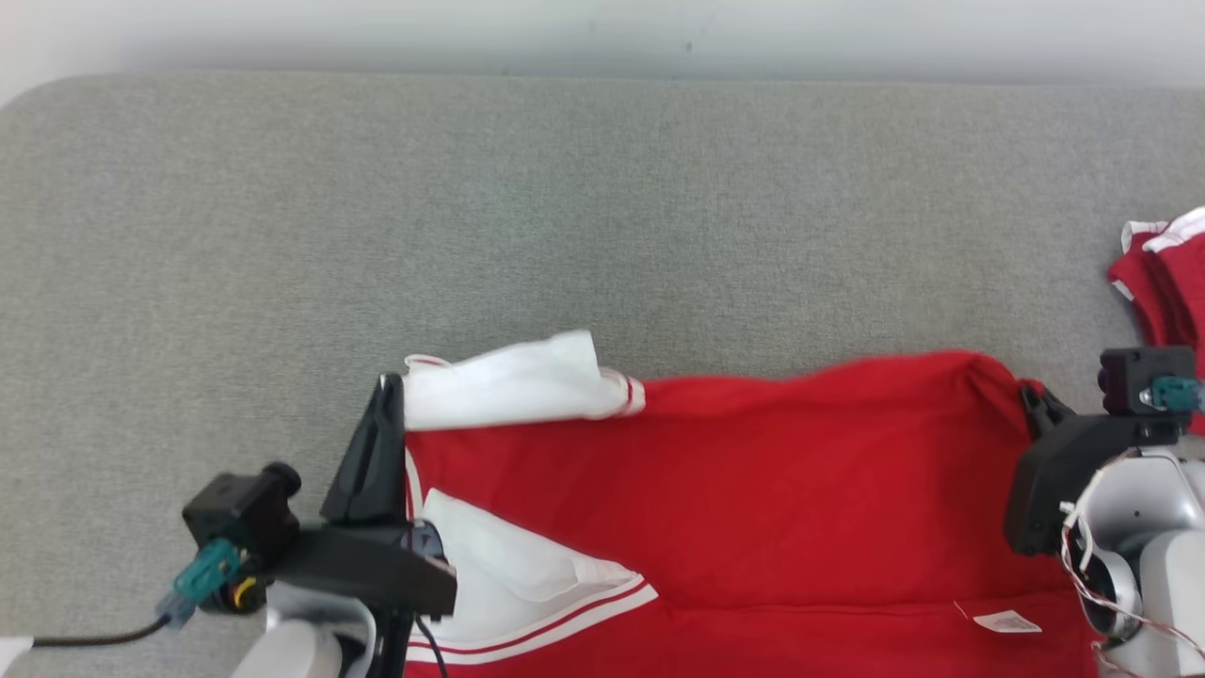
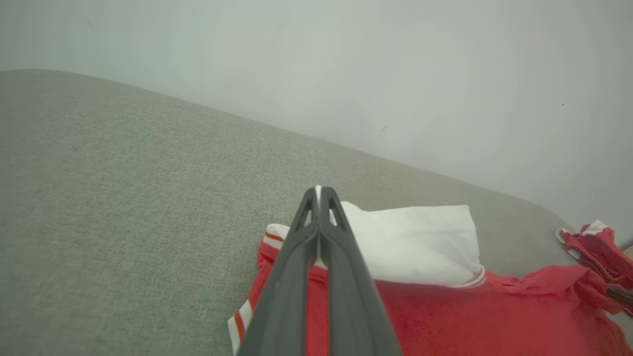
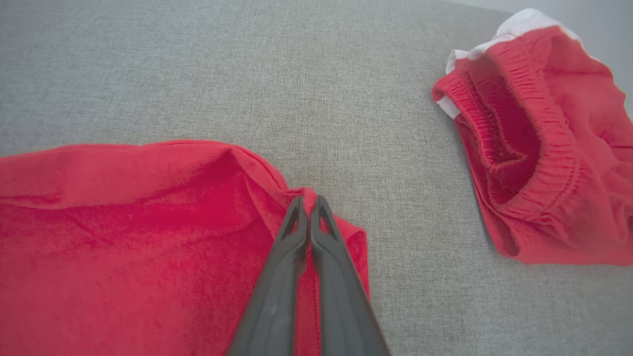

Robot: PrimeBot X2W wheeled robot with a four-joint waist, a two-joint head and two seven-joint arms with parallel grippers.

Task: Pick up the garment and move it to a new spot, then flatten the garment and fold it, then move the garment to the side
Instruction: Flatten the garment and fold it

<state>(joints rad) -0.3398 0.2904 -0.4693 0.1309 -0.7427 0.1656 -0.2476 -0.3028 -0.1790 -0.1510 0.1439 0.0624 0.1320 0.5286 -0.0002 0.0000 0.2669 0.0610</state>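
Note:
The garment [image 1: 772, 480], a red jersey shirt with white sleeves, lies spread across the near part of the grey cushioned surface [image 1: 565, 217]. One white sleeve [image 1: 508, 381] is folded over at its far left corner. Another sleeve with striped trim [image 1: 527, 574] lies near the front. A small white label [image 1: 1007, 621] shows at the lower right. My left gripper [image 1: 388, 384] is shut on the shirt's left edge, and a sliver of white cloth shows between its tips [image 2: 318, 189]. My right gripper [image 1: 1029, 394] is shut on the shirt's bunched far right corner [image 3: 309, 200].
A crumpled pair of red shorts with an elastic waistband [image 3: 539, 148] lies on the surface just right of the shirt [image 1: 1163, 273]. A pale wall [image 2: 395, 64] runs along the far edge. The grey surface stretches bare behind and to the left of the shirt.

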